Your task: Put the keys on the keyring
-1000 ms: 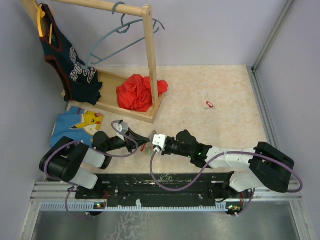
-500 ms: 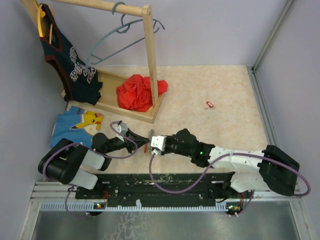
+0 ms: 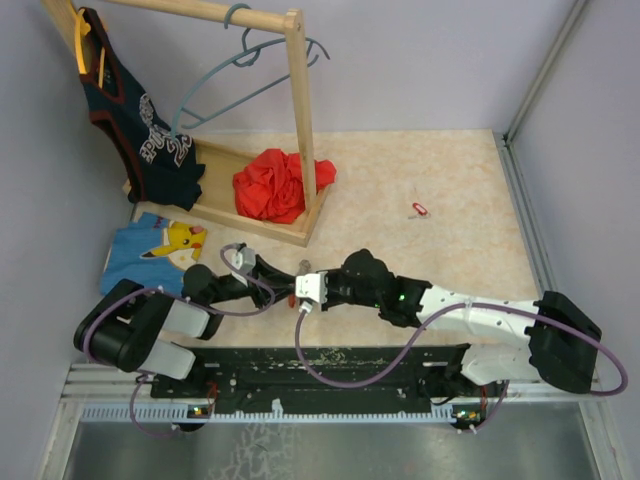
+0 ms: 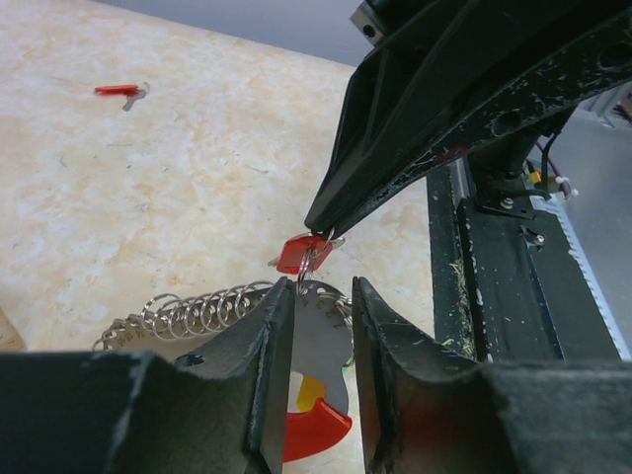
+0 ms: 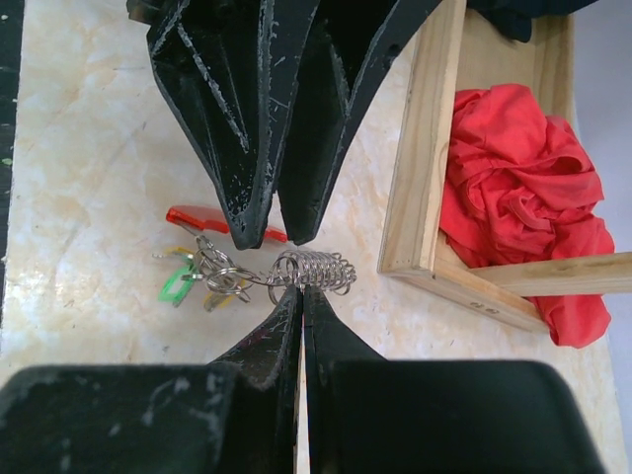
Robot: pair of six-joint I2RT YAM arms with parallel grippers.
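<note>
The keyring (image 5: 314,269) shows as a coil of silver wire rings held up above the table. A bunch of keys (image 5: 193,276) with green, yellow and red tags hangs from its left end. My right gripper (image 5: 300,293) is shut, its tips pinching a ring of the keyring (image 4: 197,311) beside a red tag (image 4: 301,253). My left gripper (image 4: 321,291) faces it with its jaws a little apart, a grey metal plate (image 4: 321,336) and a red tag lying below the gap. In the top view both meet at the keys (image 3: 291,296). A separate red key (image 3: 419,209) lies far right.
A wooden clothes rack (image 3: 299,120) stands at the back left, with a red cloth (image 3: 275,185) on its base, a grey-blue hanger (image 3: 240,60) and a dark jersey (image 3: 140,120). A blue printed shirt (image 3: 160,245) lies by the left arm.
My left gripper's jaws have parted from shut. My right gripper has risen a little, still shut.
</note>
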